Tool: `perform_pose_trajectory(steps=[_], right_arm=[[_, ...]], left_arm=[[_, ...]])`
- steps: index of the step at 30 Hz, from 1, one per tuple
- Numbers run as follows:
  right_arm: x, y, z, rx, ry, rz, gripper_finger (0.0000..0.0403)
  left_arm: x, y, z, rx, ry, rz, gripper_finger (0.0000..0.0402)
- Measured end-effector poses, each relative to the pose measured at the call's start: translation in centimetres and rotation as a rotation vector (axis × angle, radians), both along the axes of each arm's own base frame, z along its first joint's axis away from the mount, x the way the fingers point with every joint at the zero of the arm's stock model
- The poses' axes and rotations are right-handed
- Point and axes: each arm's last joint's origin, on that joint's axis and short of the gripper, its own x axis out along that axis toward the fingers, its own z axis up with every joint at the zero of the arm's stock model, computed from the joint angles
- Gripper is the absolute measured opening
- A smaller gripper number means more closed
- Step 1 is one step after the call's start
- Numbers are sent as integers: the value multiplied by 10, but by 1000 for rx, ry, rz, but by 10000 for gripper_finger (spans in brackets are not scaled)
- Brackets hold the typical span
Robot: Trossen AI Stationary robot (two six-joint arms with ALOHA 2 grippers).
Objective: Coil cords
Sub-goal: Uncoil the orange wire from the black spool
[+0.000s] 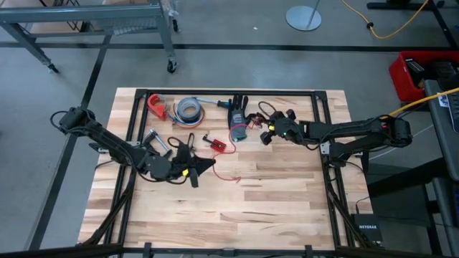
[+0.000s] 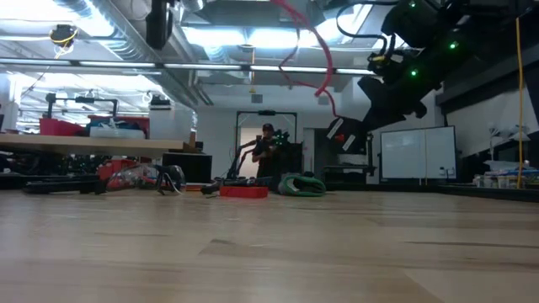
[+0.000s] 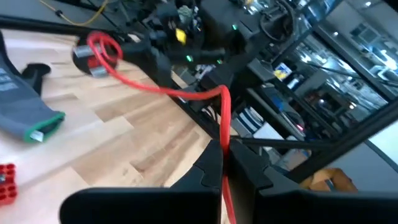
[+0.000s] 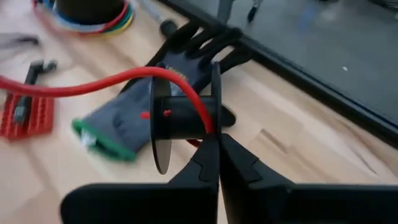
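Note:
A thin red wire point(image 3: 168, 91) runs through the air between my two grippers. My left gripper point(image 3: 222, 163) is shut on it; in the high view it point(image 1: 208, 166) is left of the table's middle. My right gripper point(image 4: 217, 149) is shut on a small black spool point(image 4: 181, 116) with the wire on its hub, beside the grey glove point(image 1: 239, 122). The spool also shows in the left wrist view point(image 3: 90, 57). In the low view the wire point(image 2: 324, 71) curves down to my right gripper point(image 2: 347, 133). A red connector piece point(image 1: 217, 145) lies on the table between the arms. My left gripper pinches the red wire point(image 3: 224, 127) between its two shut fingers, the wire passing lengthwise between them. From the fingers the wire rises, bends and runs in a slack curve to the spool, clear of the table. My right gripper pinches the rim of one spool flange point(image 4: 215, 127) between its two fingertips. The spool is lifted clear above the glove, its axis about level. The wire leaves the hub point(image 4: 198, 107) and runs off toward my left gripper.
At the far edge lie a red clamp point(image 1: 156, 105) and a grey tape roll point(image 1: 190, 107). The glove point(image 4: 118, 124) lies under the spool. A slack length of red wire point(image 1: 229, 176) shows near the table's middle. Bare wood fills the near half point(image 1: 237, 215).

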Motion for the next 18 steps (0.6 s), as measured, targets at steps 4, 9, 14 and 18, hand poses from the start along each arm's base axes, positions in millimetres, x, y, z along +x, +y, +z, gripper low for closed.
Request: perform_pose_trajectory(steps=[4,9,14,18], right_arm=[[-1,-13,3,14,-64,-77,0],[-4,-28,5,28,-97,-118,0],[-9,-39,4,43,-101,-151,0],[-13,-48,4,56,-106,-174,0]], left_arm=[[-1,-11,-6,-2,18,-36,0],[0,-24,-18,-4,53,-73,0],[0,-35,-30,2,91,-121,0],[1,-44,-39,-18,114,-142,0]])
